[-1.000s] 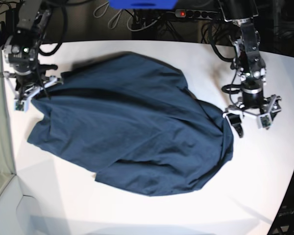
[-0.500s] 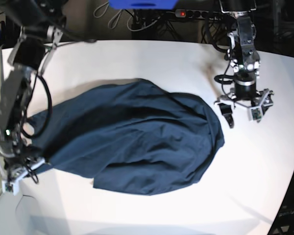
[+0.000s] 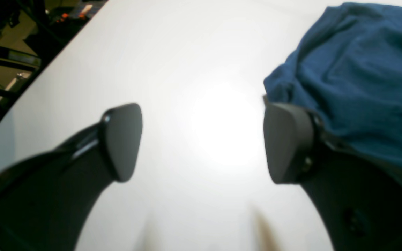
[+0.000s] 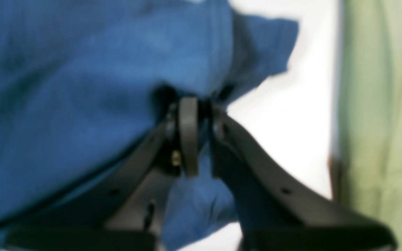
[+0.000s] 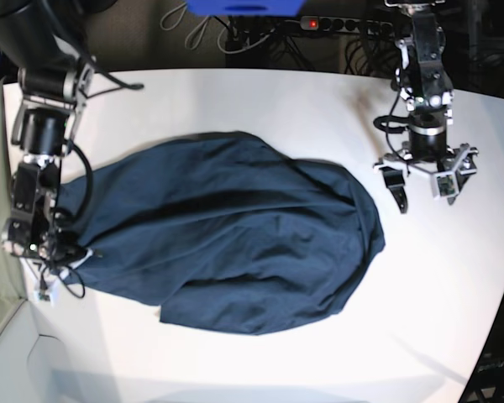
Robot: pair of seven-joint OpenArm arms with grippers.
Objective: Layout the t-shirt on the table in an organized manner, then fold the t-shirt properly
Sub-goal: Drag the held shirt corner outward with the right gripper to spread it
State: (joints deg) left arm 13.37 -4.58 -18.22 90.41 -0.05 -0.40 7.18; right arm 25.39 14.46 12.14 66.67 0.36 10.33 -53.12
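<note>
The dark navy t-shirt [image 5: 235, 227] lies rumpled in a rounded heap across the middle of the white table [image 5: 260, 101]. At its left edge my right gripper [image 5: 55, 270] sits low near the table's left side. In the right wrist view its jaws [image 4: 202, 118] stand almost together with a fold of the t-shirt [image 4: 82, 69] pinched between them. My left gripper [image 5: 422, 186] hovers open to the right of the shirt. In the left wrist view it [image 3: 201, 139] holds nothing over bare table [image 3: 187, 52], with the t-shirt's edge [image 3: 354, 69] just beside one finger.
A power strip [image 5: 336, 23] with a red light, cables and a blue object [image 5: 244, 7] lie behind the table's far edge. The table's left edge and a pale green surface [image 4: 379, 122] are close to my right gripper. The table's curved edge runs down the right side.
My right gripper pulled the shirt's left edge from the far left toward the near left, drawing the cloth away from my left gripper. The left arm drew back slightly, still open.
</note>
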